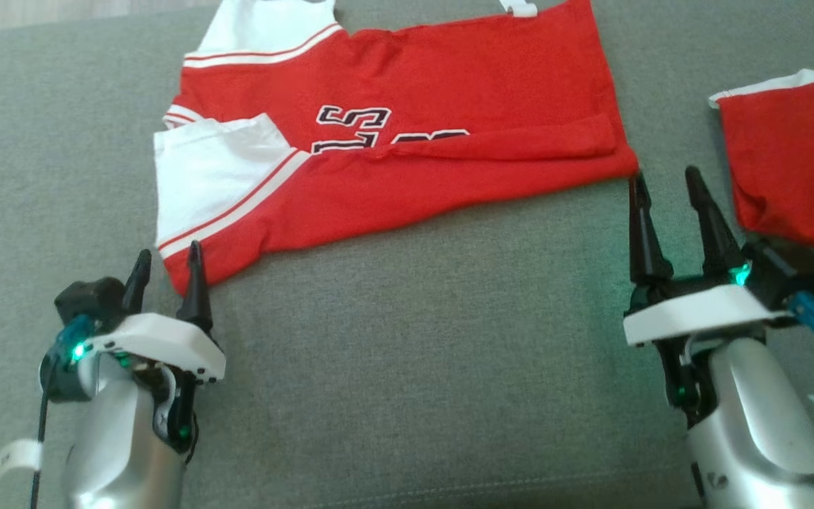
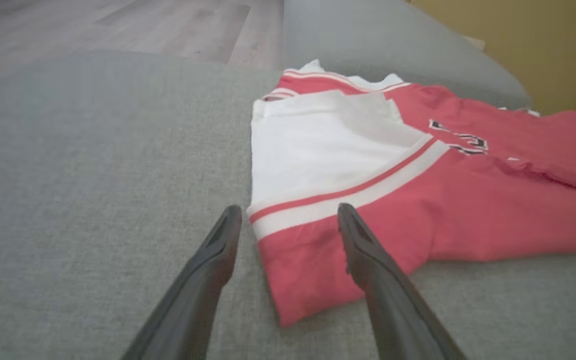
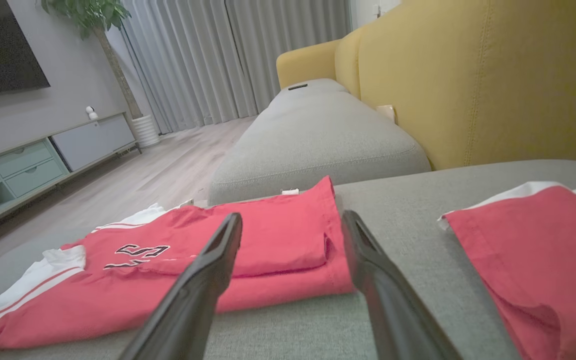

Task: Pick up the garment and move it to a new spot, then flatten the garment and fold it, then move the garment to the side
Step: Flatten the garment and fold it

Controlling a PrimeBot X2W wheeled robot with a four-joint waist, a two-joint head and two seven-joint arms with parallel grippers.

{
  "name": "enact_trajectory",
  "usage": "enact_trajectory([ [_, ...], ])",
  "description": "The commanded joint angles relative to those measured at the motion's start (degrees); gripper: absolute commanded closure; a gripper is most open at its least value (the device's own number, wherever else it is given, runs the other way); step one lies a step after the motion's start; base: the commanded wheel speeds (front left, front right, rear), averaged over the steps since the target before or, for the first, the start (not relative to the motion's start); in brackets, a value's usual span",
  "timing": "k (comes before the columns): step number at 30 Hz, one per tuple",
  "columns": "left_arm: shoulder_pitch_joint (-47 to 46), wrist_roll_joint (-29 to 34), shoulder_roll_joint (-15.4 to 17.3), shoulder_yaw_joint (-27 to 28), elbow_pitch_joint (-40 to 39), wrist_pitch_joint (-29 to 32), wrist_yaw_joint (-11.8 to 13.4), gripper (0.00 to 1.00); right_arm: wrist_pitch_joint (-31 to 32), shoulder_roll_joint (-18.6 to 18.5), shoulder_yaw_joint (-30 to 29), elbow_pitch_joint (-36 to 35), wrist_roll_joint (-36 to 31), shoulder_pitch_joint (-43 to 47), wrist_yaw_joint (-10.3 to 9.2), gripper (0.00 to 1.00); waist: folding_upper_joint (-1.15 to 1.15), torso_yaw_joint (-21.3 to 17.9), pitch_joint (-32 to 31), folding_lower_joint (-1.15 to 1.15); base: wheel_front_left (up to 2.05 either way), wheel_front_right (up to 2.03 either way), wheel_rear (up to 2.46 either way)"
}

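- The red-and-white jersey [image 1: 449,141] lies partly folded on the grey sofa cushion [image 1: 407,367], at 12 o'clock in the head view.
- Its long axis runs from 9 to 3 o'clock, with the white sleeves at 9 and the hem at 3.
- Left gripper [image 1: 168,258], at 8 o'clock: spread wide and empty, astride the jersey's near corner.
- Right gripper [image 1: 665,184], at 4 o'clock: spread wide and empty, tips just beside the hem corner.
- A second red garment [image 1: 795,162] lies apart at 3 o'clock, making two garments in all.

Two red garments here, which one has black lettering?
The wide jersey in the middle, with white sleeves. The red piece at the right shows just a white edge band.
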Motion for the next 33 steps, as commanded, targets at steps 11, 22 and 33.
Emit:
enact_trajectory([
  [11,-9.2,2.2,3.9,-0.4,13.8,1.4,1.7,0.0,1.0,0.6,1.3,-3.0,-0.7,-2.5,-0.05,0.0,0.0,-1.4,2.3,0.0,0.0,0.0,0.0],
  [22,-11.6,3.2,3.8,-3.5,4.0,-0.3,-1.4,1.0,10.4,0.6,-6.3,5.2,-4.0,-7.0,-0.05,0.0,0.0,1.7,3.0,0.0,0.0,0.0,0.0],
  [33,-7.8,4.0,3.5,-9.6,-11.1,-0.3,-2.5,1.0,16.0,0.7,-12.9,24.2,-3.1,-19.0,-0.05,0.0,0.0,6.2,4.7,0.0,0.0,0.0,0.0],
])
